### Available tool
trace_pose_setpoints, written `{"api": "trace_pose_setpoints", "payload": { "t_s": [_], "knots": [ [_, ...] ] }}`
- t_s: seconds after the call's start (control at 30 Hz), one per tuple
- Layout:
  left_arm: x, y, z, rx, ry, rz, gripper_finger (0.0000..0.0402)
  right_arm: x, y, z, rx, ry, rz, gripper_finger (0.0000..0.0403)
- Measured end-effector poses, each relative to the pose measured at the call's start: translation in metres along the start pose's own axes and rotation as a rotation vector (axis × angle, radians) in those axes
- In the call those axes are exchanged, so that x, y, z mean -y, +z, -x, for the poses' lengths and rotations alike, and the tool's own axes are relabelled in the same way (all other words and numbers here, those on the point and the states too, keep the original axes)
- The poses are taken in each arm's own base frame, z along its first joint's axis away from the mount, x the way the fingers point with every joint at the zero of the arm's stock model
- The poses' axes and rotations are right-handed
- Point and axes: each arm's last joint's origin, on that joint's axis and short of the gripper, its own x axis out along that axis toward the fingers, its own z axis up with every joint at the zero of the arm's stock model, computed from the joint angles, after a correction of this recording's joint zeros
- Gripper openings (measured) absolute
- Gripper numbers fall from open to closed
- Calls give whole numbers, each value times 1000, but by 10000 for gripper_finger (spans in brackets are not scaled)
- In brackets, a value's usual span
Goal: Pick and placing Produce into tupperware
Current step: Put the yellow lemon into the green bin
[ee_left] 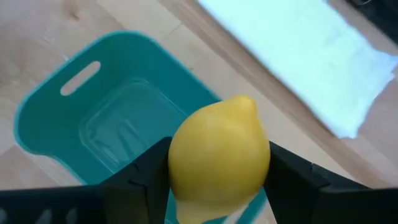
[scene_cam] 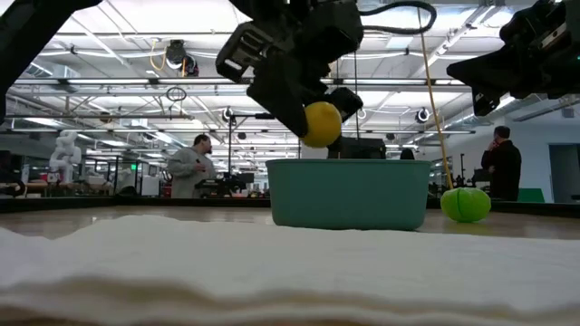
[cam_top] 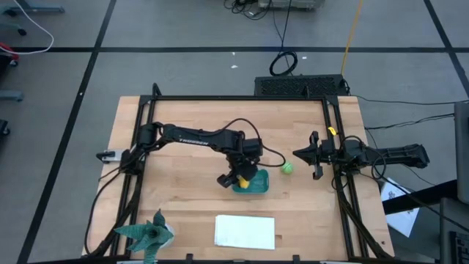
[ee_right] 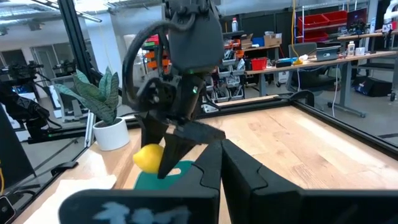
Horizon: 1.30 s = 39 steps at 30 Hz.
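Note:
A yellow lemon (ee_left: 217,155) hangs just above the teal tupperware (cam_top: 256,183), over its left end. My left gripper (cam_top: 238,178) is shut on the lemon. The tupperware (scene_cam: 349,193) stands on the table's middle, and the part of its inside that shows (ee_left: 118,124) holds nothing. A bright green round piece (cam_top: 287,168) rests on the wood just right of it, also seen in the low view (scene_cam: 466,204). My right gripper (cam_top: 311,155) waits shut at the table's right side, above the wood, touching nothing. My left gripper pinches the lemon between its two fingers (ee_left: 146,177), one on each side of its belly (ee_left: 180,168). The fingers slant down from the table's left. The lemon's pointed tip (ee_left: 249,102) faces away from the wrist. It is lifted clear, above the tupperware's rim (scene_cam: 299,165).
A flat white sheet (cam_top: 245,231) lies near the front edge, in front of the tupperware. A green leafy potted plant (cam_top: 150,235) stands at the front left corner. A black frame (cam_top: 242,97) borders the table. People stand in the room beyond.

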Motion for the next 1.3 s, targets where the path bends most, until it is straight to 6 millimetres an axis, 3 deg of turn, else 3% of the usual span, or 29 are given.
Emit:
{"api": "trace_pose_setpoints", "payload": {
  "t_s": [0.63,1.3],
  "knots": [
    [-12,-11,-29,-122,87,-65,211,0,-2,-1,-21,-3,-2,0],
    [-11,-13,-31,-189,98,-118,211,0,-2,-1,-21,-3,-2,0]
  ]
}}
